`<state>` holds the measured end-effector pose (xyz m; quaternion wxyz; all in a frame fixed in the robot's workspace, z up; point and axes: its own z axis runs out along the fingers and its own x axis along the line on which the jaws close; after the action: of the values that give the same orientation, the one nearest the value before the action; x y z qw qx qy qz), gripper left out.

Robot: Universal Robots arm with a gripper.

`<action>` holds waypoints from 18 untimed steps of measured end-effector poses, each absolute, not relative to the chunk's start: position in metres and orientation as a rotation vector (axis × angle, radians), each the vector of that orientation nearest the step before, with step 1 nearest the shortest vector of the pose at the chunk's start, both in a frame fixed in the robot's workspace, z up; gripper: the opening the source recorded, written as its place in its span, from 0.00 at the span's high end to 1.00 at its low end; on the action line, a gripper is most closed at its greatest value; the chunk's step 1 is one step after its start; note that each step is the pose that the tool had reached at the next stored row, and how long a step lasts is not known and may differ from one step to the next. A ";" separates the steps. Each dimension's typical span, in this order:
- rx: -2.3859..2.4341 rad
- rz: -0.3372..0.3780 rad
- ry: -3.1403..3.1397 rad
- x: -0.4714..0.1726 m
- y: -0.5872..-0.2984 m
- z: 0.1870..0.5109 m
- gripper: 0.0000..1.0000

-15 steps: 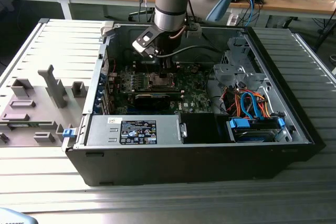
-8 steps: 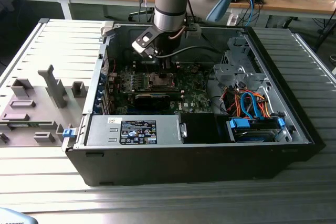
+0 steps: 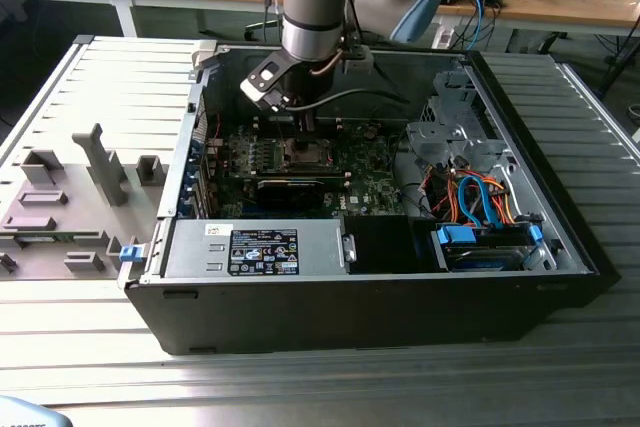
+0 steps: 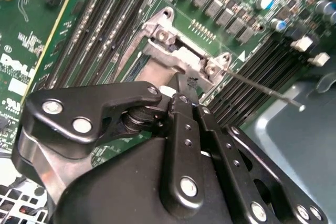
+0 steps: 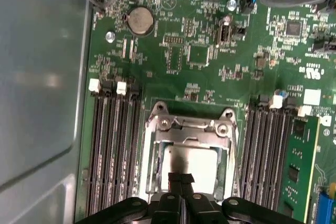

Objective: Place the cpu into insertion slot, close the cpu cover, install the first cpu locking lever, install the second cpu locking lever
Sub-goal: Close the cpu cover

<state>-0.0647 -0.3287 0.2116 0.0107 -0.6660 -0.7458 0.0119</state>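
One arm (image 3: 315,7) reaches from above into an open computer case (image 3: 560,247), which lies on a ribbed metal worktop (image 3: 300,387). Its lower end hangs over the green motherboard (image 5: 210,35), directly above the insertion slot (image 3: 300,154).

In both wrist views the claw (image 5: 181,181) (image 4: 184,95) shows its two black fingers (image 5: 176,184) pressed together with no gap between them, and nothing is held between them. The tip of the claw is over the edge of the socket that is away from the hinge; I cannot tell if it really touches the metal.

The cpu (image 5: 197,163) sits inside the slot, and its dull silver top is visible through the window of the cpu cover (image 5: 189,127). The cover appears to lie down flat around the chip, with its hinge side and two screws toward the round battery (image 5: 140,20). In the second wrist view a thin metal rod (image 4: 262,88) runs from the hinge corner out over the memory slots; I cannot tell whether it is latched.

Long black memory slots (image 5: 113,145) stand on both sides of the socket. In the exterior view a silver-grey box with a black label sits at the near wall of the case, and some grey holder blocks (image 3: 100,162) stand on the worktop at the exterior view's left, well apart from the arm.
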 end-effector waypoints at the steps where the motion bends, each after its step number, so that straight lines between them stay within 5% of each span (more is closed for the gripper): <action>1: -2.078 0.037 -2.327 -0.066 -0.329 0.212 0.89; 18: -2.078 0.037 -2.326 -0.063 -0.329 0.205 0.89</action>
<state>-0.0634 -0.3286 0.2051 0.0110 -0.6660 -0.7457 0.0120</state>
